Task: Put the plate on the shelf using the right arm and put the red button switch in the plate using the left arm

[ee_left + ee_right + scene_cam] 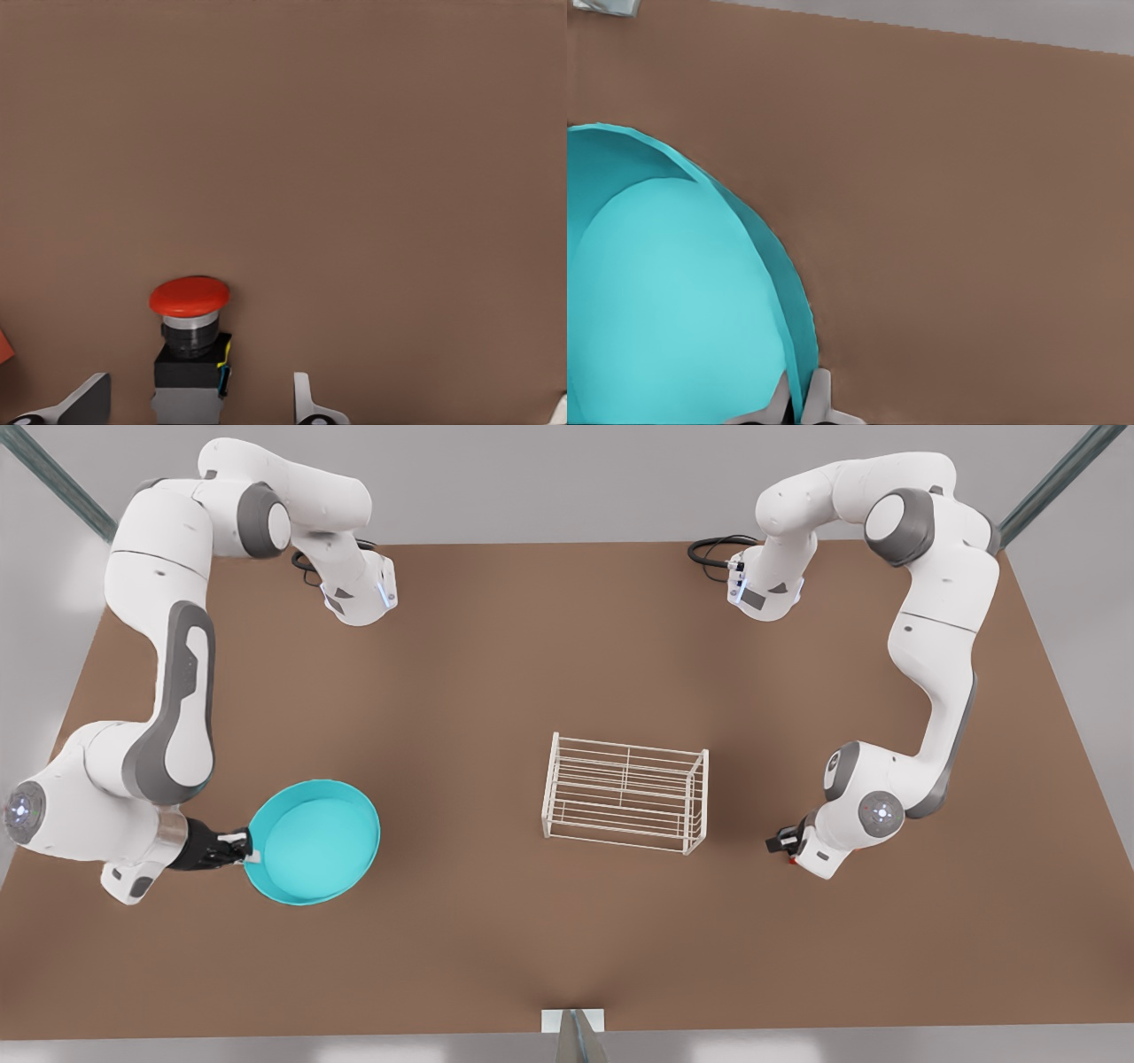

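Observation:
The turquoise plate (312, 841) is at the front view's left, near the table's front edge. My right gripper (248, 852) is shut on the plate's rim; in the right wrist view its fingertips (821, 398) pinch the rim of the plate (664, 301) from both sides. The white wire shelf (625, 793) stands at the middle of the table, apart from the plate. At the front view's right, my left gripper (781, 841) is low over the table. The red button switch (190, 310) stands upright between its open fingers (306, 403), with a gap on each side.
The brown table (532, 646) spreads wide around the shelf. An orange corner of some object (3, 345) peeks in beside the switch. Black cables (713, 549) lie at the back near the arm bases. A small white bracket (571, 1020) sits at the table's front edge.

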